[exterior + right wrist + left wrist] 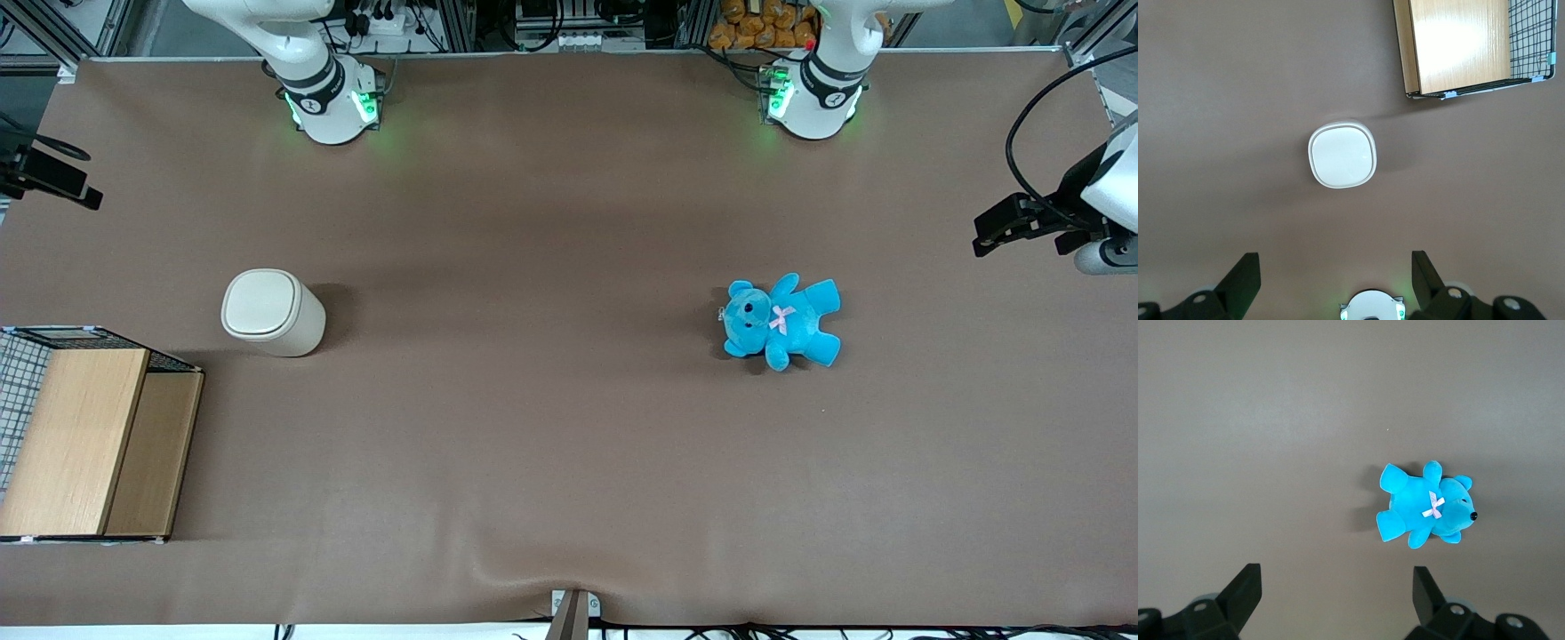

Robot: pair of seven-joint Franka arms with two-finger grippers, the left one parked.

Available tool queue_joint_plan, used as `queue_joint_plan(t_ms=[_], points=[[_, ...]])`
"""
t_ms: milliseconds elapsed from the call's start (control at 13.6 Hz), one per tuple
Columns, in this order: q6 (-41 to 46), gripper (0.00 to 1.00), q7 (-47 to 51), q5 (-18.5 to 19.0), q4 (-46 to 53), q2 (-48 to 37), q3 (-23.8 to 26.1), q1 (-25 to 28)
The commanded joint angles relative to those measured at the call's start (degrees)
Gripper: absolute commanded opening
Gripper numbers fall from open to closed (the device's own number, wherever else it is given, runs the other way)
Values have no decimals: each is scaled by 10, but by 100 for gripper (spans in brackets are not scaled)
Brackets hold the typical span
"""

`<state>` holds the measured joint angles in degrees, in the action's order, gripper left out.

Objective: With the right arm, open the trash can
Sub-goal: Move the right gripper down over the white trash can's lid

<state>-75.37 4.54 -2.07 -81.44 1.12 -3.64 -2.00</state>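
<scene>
The cream-white trash can [271, 311] stands upright on the brown table toward the working arm's end, its rounded-square flip lid [260, 304] shut. In the right wrist view the can [1342, 155] shows from straight above, lid flat and closed. My right gripper [1335, 273] hangs high above the table, open and empty, well clear of the can. Its black fingers [1245, 277] stand wide apart. In the front view only a black part of it [52, 176] shows at the table's edge, farther from the camera than the can.
A wood-panelled wire crate [89, 436] sits beside the can, nearer the front camera; it also shows in the right wrist view [1465, 47]. A blue teddy [782, 320] lies toward the parked arm's end. The working arm's base [331, 102] stands at the table's back edge.
</scene>
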Motion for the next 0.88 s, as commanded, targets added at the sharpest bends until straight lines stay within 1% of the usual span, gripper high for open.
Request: queue_joint_plan(t_ms=[0,294,588,662,735,809], points=[[8,100,11,7,6,-4,0,2],[4,100,6,8,4,5,-2,-2],[-3,100,7,5,-45,19,-1,-2],[-8,89,7,4,-61,22,0,-2],[-14,65,7,3,-79,25,0,-2],[-19,35,8,3,-98,27,0,-1]])
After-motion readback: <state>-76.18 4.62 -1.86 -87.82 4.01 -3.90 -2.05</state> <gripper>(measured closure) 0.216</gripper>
